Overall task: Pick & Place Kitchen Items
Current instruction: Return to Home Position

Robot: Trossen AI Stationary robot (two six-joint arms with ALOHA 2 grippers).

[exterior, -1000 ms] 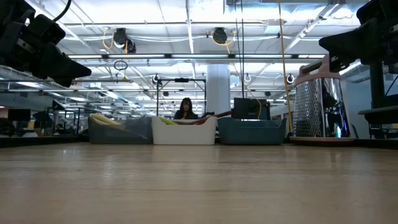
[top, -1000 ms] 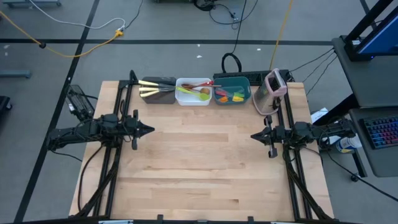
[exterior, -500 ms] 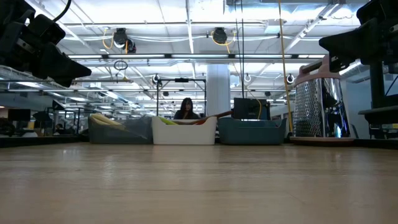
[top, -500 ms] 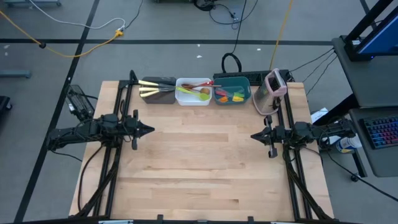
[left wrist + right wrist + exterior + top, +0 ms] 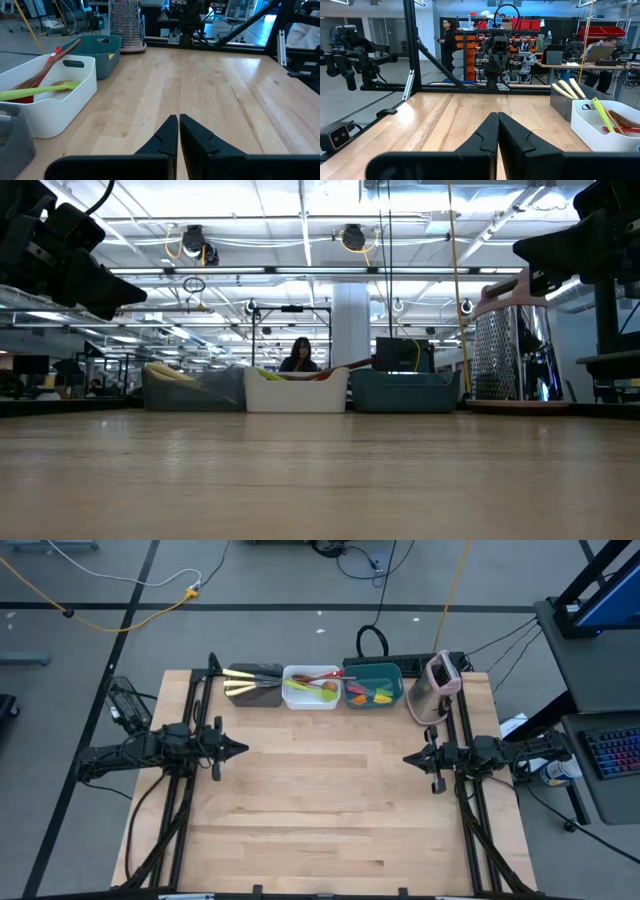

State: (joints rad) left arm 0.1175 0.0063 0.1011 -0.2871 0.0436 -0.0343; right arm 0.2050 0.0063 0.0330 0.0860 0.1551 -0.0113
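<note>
The left gripper [image 5: 240, 749] hovers above the surface [image 5: 320, 805] near its left edge, about halfway along that edge, pointing inward; its wrist view shows the two dark fingers pressed together with only a hairline between them and nothing held. The right gripper [image 5: 408, 757] hangs opposite it near the right edge, facing the left one across the bare middle of the wood, and its fingers are likewise pressed together and hold nothing. All the kitchen items but the grater sit in three tubs lined up side by side along the far edge. The dark tub [image 5: 254, 686], nearest the far left corner, holds the cream-handled knives [image 5: 240, 688]. The white tub [image 5: 310, 687] in the middle holds a green spoon [image 5: 303, 690] lying across it, with red and wooden handles beside it. The teal tub [image 5: 373, 686] holds the spatulas [image 5: 372, 695], their orange, yellow and green heads showing. Just beyond the teal tub, by the far right corner, a pink-and-grey box grater [image 5: 436, 688] stands upright. In the low view a person [image 5: 299, 354] shows in the room behind the white tub.
</note>
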